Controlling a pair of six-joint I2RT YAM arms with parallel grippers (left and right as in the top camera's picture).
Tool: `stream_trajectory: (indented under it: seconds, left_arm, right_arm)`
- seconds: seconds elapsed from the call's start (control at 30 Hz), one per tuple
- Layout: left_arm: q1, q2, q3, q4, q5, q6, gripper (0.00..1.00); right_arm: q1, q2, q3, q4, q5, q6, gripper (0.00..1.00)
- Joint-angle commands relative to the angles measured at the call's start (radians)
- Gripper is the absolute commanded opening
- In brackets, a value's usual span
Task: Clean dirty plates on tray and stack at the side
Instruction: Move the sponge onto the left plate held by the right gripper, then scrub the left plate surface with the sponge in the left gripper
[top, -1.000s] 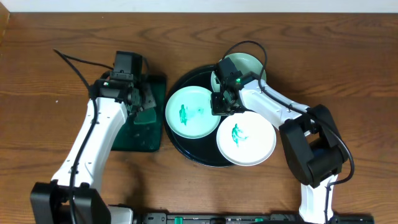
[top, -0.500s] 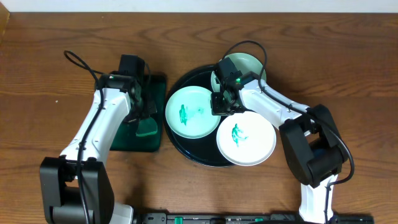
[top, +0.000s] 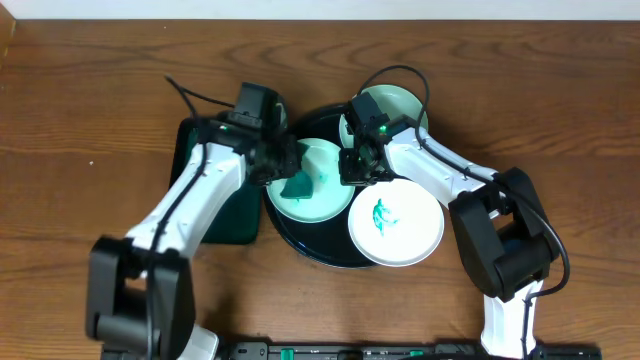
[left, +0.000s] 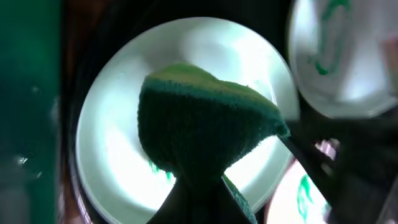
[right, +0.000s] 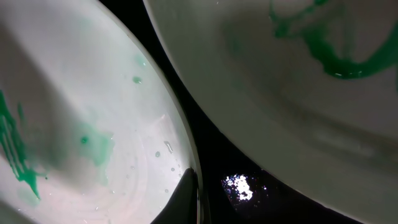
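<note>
- Hovering over the left plate (top: 327, 202) in the overhead view, the left tool (top: 286, 170) is pinching a green sponge (top: 297, 186); whether the sponge touches the plate cannot be told.
- All three plates lie inside the round black tray (top: 300, 243) in mid tabletop (top: 90, 80): left plate, front plate (top: 396, 222) at the right near rim, back plate (top: 392, 105) at the far rim.
- Front plate has a teal smear at centre; the back plate is partly hidden by the right arm and its cable.
- Right tool (top: 352, 176) sits at the right rim of the left plate, between the three plates; it is closed.
- Dark green rectangular tray (top: 240, 215) lies just left of the black tray, with the left arm crossing over it.
- Left wrist view: the sponge, held by its lower end, fills the middle and covers the left plate's centre. A bit of teal shows at the sponge's lower left edge. Two smeared plates sit at the right edge.
- Right wrist view: left plate at left with teal smears and droplets, another smeared plate at upper right, glossy black tray floor between them.
- One dark fingertip (right: 188, 196) sits at the left plate's rim; the gripper is closed.
</note>
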Motion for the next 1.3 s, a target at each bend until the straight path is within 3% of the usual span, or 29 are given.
stream_trajectory:
  seconds: [0.0,0.17,0.33,0.4,0.7,0.83,1.1,1.27]
  left_arm:
    - [0.009,0.126,0.016,0.055,-0.013,-0.037,0.07]
    - [0.009,0.252,0.016,0.116,-0.097,-0.068,0.07]
    - [-0.023,0.272,0.016,0.133,0.188,-0.044,0.07]
    - [-0.045,0.273,0.016,0.138,0.236,-0.045,0.07]
    - [-0.108,0.273,0.016,0.159,0.240,-0.060,0.07]
    - [-0.055,0.273,0.016,0.152,0.139,-0.067,0.07]
    - [0.127,0.272,0.016,0.017,-0.259,-0.052,0.07]
    - [0.144,0.272,0.016,-0.001,-0.279,-0.051,0.07]
  right_arm:
    - [0.009,0.048,-0.021,-0.030,0.009,-0.018,0.01]
    - [0.009,0.048,-0.021,-0.034,0.008,-0.018,0.01]
    - [0.009,0.048,-0.021,-0.034,0.008,-0.018,0.01]
    - [0.009,0.048,-0.021,-0.038,0.008,-0.018,0.01]
    - [0.009,0.048,-0.021,-0.047,0.005,-0.018,0.01]
    - [0.009,0.048,-0.021,-0.052,0.005,-0.018,0.01]
    - [0.009,0.048,-0.021,-0.050,0.005,-0.018,0.01]
    - [0.009,0.048,-0.021,-0.047,0.006,-0.018,0.01]
